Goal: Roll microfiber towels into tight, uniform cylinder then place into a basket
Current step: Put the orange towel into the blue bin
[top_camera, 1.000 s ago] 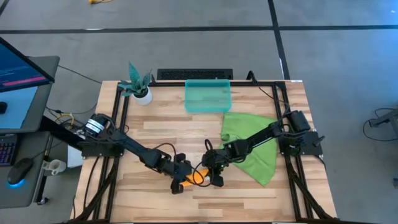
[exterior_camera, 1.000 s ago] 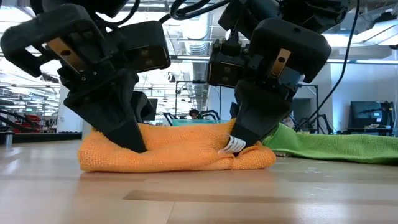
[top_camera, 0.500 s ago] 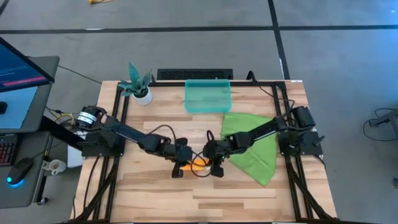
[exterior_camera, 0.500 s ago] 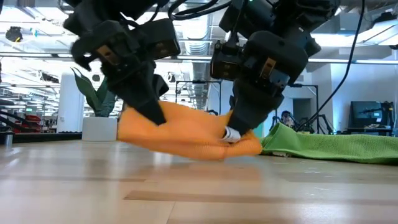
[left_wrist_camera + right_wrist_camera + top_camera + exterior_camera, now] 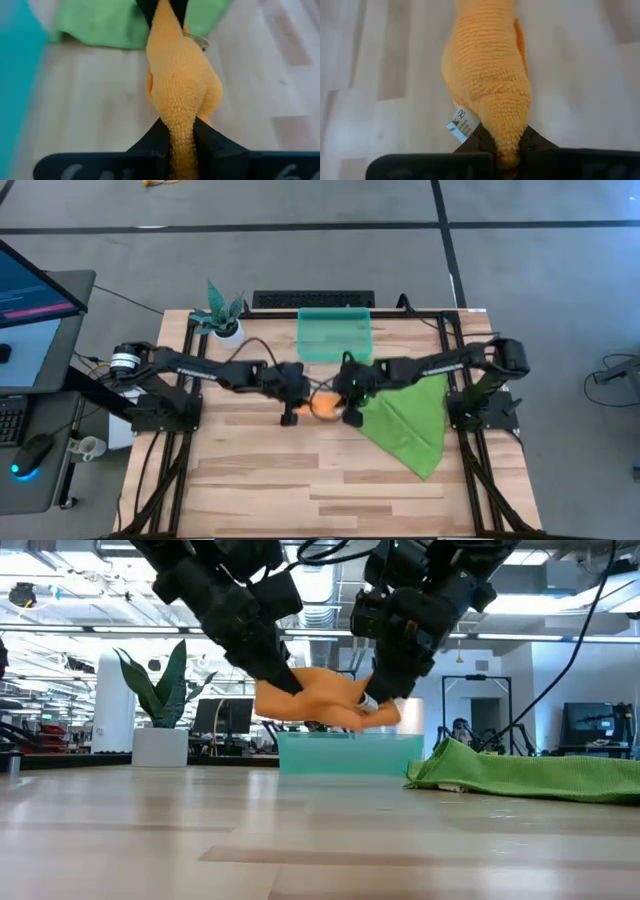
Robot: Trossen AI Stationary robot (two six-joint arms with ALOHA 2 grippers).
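Note:
The orange towel (image 5: 323, 405), rolled into a short cylinder, hangs in the air between my two grippers, just in front of the teal basket (image 5: 334, 335). My left gripper (image 5: 293, 402) is shut on its left end and my right gripper (image 5: 352, 404) on its right end. The roll shows in the low view (image 5: 325, 700) well above the table. The green towel (image 5: 408, 418) lies loosely spread on the table at the right. My left gripper pinches the roll's left end (image 5: 181, 142) between its two fingers, which lie across the roll and slant down from the table's left. The roll is lifted clear of the table. My right gripper pinches the roll's right end (image 5: 506, 136) between its two fingers, beside a small white label (image 5: 460, 123). The fingers slant down from the table's right. The roll hangs roughly level and clear of the table.
A potted plant in a white pot (image 5: 224, 320) stands at the far left corner. The green towel's folded edge (image 5: 520, 775) rises a little from the table at the right. Bare wood (image 5: 300, 480) spans the table's near half.
Both grippers have lifted the orange roll off the table and carried it toward the far edge, up to just in front of the basket. The roll has kept its shape and both grippers have stayed shut on its ends.

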